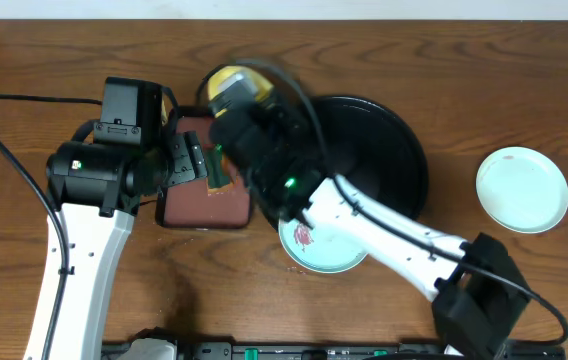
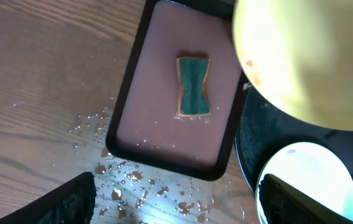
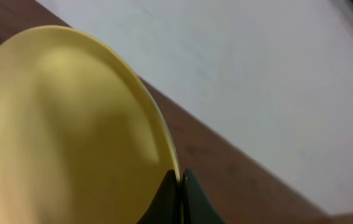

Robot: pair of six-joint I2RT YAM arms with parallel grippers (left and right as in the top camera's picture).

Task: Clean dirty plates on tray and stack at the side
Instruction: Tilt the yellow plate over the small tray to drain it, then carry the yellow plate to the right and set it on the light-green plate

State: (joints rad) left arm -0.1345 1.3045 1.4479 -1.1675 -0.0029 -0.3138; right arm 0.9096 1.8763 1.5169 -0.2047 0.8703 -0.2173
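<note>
My right gripper is shut on the rim of the yellow plate, holding it tilted in the air. From overhead, this plate and the right gripper are above the far end of the maroon tray. A mint-blue plate with a red smear lies at the front edge of the round black tray, partly under my right arm. Another mint-blue plate rests on the table at the right. My left gripper hangs open over the left part of the maroon tray.
A green sponge lies in the middle of the maroon tray, also seen from overhead as a sponge. Water drops speckle the wood in front of it. The right arm crosses the black tray diagonally.
</note>
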